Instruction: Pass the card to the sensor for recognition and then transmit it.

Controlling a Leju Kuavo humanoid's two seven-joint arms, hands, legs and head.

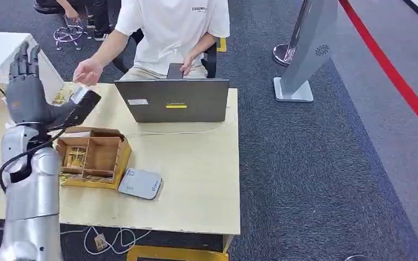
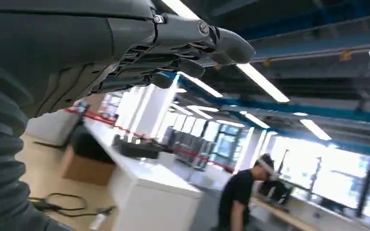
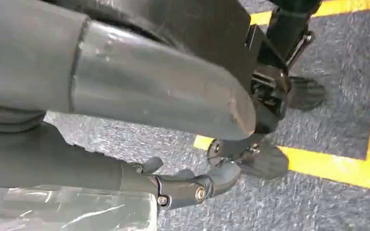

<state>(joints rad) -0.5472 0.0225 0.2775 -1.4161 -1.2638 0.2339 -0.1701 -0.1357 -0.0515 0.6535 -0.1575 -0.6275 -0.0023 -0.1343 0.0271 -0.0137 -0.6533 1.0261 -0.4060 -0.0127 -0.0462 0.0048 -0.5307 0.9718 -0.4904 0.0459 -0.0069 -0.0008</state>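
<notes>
My left hand (image 1: 28, 95) is raised over the table's left end, fingers upright and thumb stretched out toward the person. A pale card (image 1: 80, 93) sits just above the thumb tip, and the person's hand (image 1: 87, 72) touches its upper end. The left wrist view has nothing between the thumb (image 2: 212, 38) and the fingers (image 2: 168, 72). The flat grey card sensor (image 1: 140, 184) lies on the table near the front edge, well below the raised hand. My right hand (image 3: 188, 187) hangs beside the body over the carpet and holds nothing.
A brown cardboard organizer (image 1: 95, 155) with cards in its compartments stands beside the sensor. A grey laptop (image 1: 174, 100) sits at the table's far edge in front of the seated person (image 1: 171, 27). Cables (image 1: 114, 236) trail off the wooden table (image 1: 201, 179). A grey stand (image 1: 305, 54) is at the right.
</notes>
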